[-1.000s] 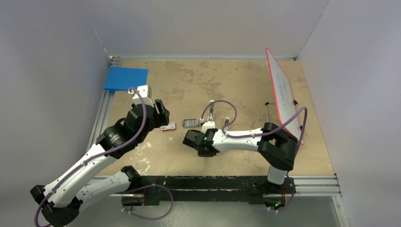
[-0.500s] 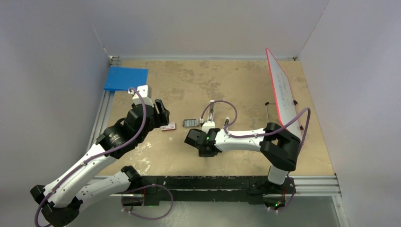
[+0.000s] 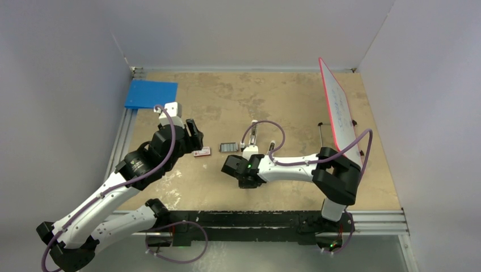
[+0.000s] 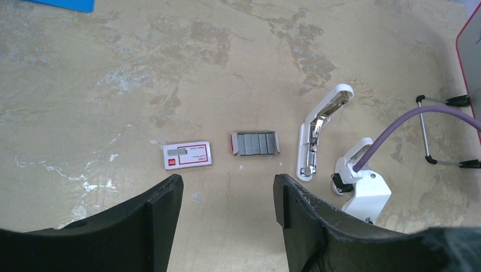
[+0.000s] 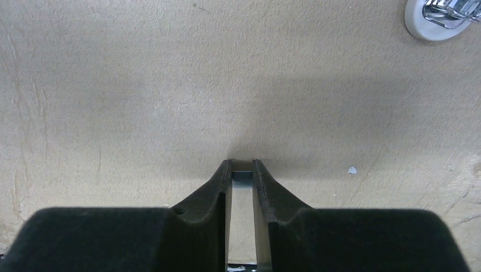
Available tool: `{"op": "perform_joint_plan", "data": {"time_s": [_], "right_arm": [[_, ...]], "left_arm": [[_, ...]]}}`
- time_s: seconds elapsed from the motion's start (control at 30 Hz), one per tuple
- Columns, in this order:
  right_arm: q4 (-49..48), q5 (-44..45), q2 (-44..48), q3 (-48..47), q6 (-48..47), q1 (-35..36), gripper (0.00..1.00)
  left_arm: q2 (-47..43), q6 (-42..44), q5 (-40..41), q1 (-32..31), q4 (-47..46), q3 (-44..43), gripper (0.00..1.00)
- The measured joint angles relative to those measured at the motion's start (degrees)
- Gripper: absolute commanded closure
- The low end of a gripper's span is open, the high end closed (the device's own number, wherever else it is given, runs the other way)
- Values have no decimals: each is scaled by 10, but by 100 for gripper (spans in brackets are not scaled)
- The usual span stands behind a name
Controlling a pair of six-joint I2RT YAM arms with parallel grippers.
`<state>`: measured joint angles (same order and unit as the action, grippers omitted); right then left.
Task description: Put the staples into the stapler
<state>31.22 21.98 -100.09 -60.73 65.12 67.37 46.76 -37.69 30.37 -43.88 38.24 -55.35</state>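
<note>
Mottled tan tabletop (image 3: 283, 102): right pincer (image 5: 243, 166) pinches grey staples (image 5: 243, 177) (tips nearly together); left pincer (image 4: 227, 190) hangs spread, stapler (image 4: 317, 136) ahead to its right.

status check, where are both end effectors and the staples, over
Left end effector open, hovering on the near side of the staples. Right end effector shut on a thin grey strip. Stapler lies open beside the staples, nothing between.

Left arm stretches up from the near-left corner, elbow bent, left gripper (image 4: 227, 218) hanging above the table's left half with jaws spread wide. Right arm folds at the elbow, forearm running left toward mid-table, right gripper (image 5: 243, 173) pointing straight down, fingers pinched nearly together on staples (image 5: 243, 177)
</note>
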Motion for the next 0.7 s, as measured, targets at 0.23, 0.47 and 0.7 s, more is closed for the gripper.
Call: {"op": "perform_joint_plan", "data": {"time_s": [0.23,0.47,0.7], "right_arm": [[35,66,7,-7,41,-3,81],[81,158,87,-7,106,-50,80],[60,217,128,28,106,-114,80]], "left_arm": [[1,0,-1,0,0,0,40],[4,0,-3,0,0,0,40],[11,0,-5,0,0,0,40]]}}
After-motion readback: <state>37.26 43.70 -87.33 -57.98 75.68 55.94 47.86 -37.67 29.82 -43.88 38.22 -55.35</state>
